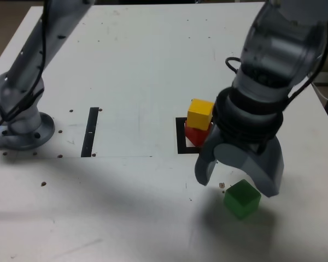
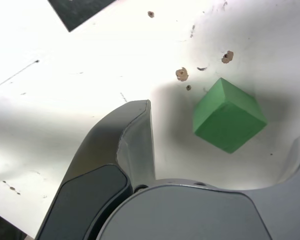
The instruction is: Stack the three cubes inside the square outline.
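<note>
Yellow cube [image 1: 200,113] already tops the red cube [image 1: 194,135] inside the square outline [image 1: 180,136], so the released pincer [image 1: 238,176] must next descend around the green cube [image 1: 242,198].

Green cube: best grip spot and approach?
Take the green cube from straight above, closing on two opposite flat side faces. It sits alone on the table, turned diagonal to the open claw in the wrist view, so the wrist probably needs rotating until the fingers meet faces, not corners.
</note>
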